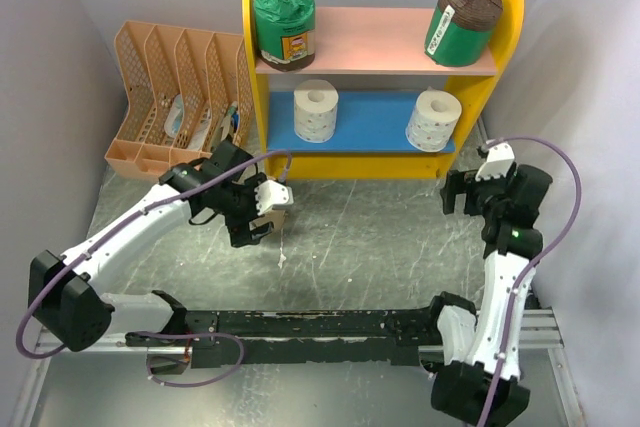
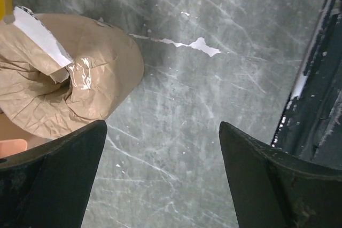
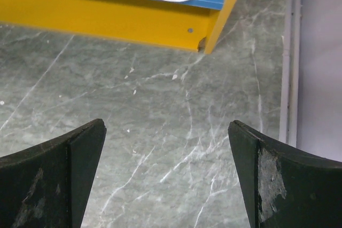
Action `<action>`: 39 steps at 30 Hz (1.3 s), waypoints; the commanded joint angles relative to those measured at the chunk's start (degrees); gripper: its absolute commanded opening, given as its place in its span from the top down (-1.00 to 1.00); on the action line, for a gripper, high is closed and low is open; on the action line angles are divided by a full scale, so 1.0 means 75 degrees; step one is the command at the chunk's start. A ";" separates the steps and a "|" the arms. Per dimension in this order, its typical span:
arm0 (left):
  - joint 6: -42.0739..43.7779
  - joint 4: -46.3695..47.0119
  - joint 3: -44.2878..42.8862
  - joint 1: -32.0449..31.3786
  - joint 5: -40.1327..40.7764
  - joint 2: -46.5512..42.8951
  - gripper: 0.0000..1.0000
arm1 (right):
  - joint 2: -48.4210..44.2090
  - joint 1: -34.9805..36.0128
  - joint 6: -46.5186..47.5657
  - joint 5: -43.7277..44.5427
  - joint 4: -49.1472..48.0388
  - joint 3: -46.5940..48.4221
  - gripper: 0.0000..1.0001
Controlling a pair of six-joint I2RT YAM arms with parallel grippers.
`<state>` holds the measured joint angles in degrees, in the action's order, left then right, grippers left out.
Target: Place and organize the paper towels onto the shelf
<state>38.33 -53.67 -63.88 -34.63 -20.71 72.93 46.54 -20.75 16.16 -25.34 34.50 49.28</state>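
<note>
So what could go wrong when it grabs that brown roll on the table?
The tan paper towel roll sits to one side of the open left tool, not between its fingers, so closing could shove it. The shelf has only middle gaps free; it might bump a white roll.

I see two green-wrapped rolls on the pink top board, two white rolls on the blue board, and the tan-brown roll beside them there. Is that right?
Not quite. The tan-brown paper roll sits on the grey table by the left gripper, not on the blue shelf board; the left wrist view shows it. The rest is right.
</note>
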 commanded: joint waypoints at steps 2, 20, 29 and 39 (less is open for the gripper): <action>0.0479 0.1414 0.0813 -0.0017 0.0486 0.0100 -0.91 | -0.0819 -0.0693 -0.0252 -0.0846 -0.0249 -0.0293 -1.00; 0.0497 0.1790 0.0293 0.0012 0.0347 0.0631 -0.92 | -0.0620 -0.0841 -0.0093 -0.1431 -0.0194 -0.0371 -1.00; 0.0417 0.2116 0.0342 0.0016 0.0338 0.0467 -0.92 | -0.0492 -0.0842 -0.0069 -0.1555 -0.0188 -0.0371 -1.00; 0.0512 0.2817 0.0248 0.0015 0.0441 0.1399 -0.91 | -0.0493 -0.0835 -0.0043 -0.1560 -0.0162 -0.0370 -1.00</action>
<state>41.15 -36.29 -61.43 -34.65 -16.73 82.52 43.22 -26.57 15.44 -36.36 33.71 47.13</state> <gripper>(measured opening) 0.956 0.999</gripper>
